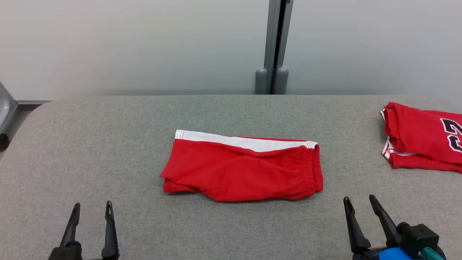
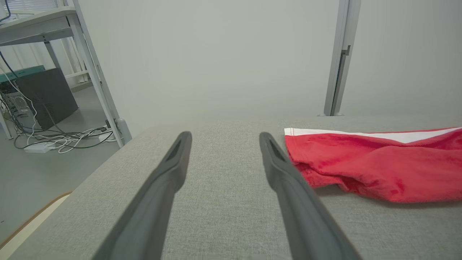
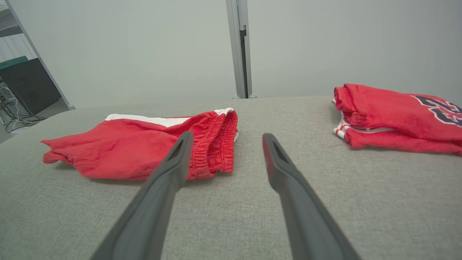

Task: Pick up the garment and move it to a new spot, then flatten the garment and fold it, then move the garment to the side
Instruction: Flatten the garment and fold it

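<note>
Head view: red shorts (image 1: 242,171) lie folded at ctr of grey table (image 1: 108,144), waistband to right, white stripe on far edge. Left gripper (image 1: 92,204) and right gripper (image 1: 359,198) sit near front edge, both spread wide, holding nothing. Red jersey (image 1: 422,141) at far right.

Left wrist view: fingers (image 2: 283,173) apart, shorts' leg hem just right of them.

Right wrist view: fingers (image 3: 173,169) apart, waistband behind left one.

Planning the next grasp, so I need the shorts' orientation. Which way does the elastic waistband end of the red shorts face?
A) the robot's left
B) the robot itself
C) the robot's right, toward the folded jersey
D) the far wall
C: the gathered waistband forms the right-hand end of the red shorts, the end nearer the folded jersey.
</note>
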Tool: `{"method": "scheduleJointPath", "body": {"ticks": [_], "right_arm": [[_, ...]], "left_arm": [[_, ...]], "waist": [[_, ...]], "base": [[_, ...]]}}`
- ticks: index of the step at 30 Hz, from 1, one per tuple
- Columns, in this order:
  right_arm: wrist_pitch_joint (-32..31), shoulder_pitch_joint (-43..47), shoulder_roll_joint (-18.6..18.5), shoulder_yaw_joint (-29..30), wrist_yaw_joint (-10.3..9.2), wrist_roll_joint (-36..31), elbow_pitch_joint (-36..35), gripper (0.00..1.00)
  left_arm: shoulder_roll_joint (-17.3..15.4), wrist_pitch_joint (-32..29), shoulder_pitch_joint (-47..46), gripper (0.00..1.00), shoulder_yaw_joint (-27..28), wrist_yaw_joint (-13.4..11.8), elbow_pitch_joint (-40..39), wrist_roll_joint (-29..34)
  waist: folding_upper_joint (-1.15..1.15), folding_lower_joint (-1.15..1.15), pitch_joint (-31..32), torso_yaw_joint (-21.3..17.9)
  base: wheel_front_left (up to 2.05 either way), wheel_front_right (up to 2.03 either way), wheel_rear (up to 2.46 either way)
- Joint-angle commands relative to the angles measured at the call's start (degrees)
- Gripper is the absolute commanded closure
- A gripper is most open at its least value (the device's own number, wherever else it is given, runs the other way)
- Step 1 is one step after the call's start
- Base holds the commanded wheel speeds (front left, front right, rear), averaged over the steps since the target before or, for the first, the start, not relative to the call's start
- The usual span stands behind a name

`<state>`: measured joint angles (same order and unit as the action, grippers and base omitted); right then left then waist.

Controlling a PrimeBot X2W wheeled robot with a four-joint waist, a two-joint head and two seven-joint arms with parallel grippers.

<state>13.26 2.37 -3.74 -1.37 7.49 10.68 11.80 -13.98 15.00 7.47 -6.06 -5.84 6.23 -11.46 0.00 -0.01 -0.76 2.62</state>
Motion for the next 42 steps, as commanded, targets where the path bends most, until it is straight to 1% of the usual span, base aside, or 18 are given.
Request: {"method": "scheduleJointPath", "body": {"ticks": [1, 5, 20, 24, 28, 32, 37, 42], "right_arm": [[-0.2, 1.2, 0.4, 0.0, 0.01, -0.4, -0.1, 0.0], [-0.6, 1.8, 0.6, -0.1, 0.01, -0.5, -0.4, 0.0], [-1.0, 2.0, 0.8, 0.5, 0.01, -0.9, -1.0, 0.0], [-0.7, -1.7, 0.8, 0.3, 0.01, -1.2, -1.2, 0.0], [-1.5, -8.1, 0.5, -1.2, 0.01, -2.9, -0.1, 0.0], [-4.3, -16.9, -0.6, -3.1, 0.02, -4.3, 3.7, 0.0], [-7.3, -25.3, -1.8, -3.6, 0.01, -5.7, 12.8, 0.0], [-8.4, -30.3, -1.4, -3.2, 0.01, -6.4, 23.2, 0.0]], "left_arm": [[0.5, 0.2, 0.5, 0.0, 0.6, 0.6, 0.6, 0.6], [1.0, 0.2, 0.4, 0.0, 1.0, 1.3, 1.3, 1.0], [2.6, 0.2, 0.7, 0.0, 3.0, 2.6, 2.0, 2.2], [2.9, 0.2, 0.3, 0.0, 3.4, 2.6, 1.9, 2.8], [3.4, 0.2, -1.0, 0.0, 3.8, 2.7, 1.7, 3.2], [3.9, 0.2, -2.4, 0.0, 3.8, 2.9, 1.7, 3.7], [4.6, 0.2, -4.9, 0.0, 3.6, 3.3, 1.5, 4.5], [5.4, 0.2, -6.7, 0.0, 4.0, 3.7, 1.8, 4.9]], "waist": [[0.0, 0.01, 0.3, 0.0], [0.0, 0.01, 0.5, -0.1], [0.0, 0.01, 0.7, -0.4], [0.0, 0.01, -0.1, -0.7], [0.0, 0.01, -1.3, -0.6], [0.0, 0.01, -3.2, -0.1], [0.0, 0.01, -6.1, 1.0], [0.0, 0.01, -8.8, 1.5]], "base": [[0.0, 0.0, 0.0], [0.0, 0.0, 0.0], [0.0, 0.0, 0.0], [0.0, 0.0, 0.0], [0.0, 0.0, 0.0], [0.0, 0.0, 0.0], [0.0, 0.0, 0.0], [0.0, 0.0, 0.0]]}}
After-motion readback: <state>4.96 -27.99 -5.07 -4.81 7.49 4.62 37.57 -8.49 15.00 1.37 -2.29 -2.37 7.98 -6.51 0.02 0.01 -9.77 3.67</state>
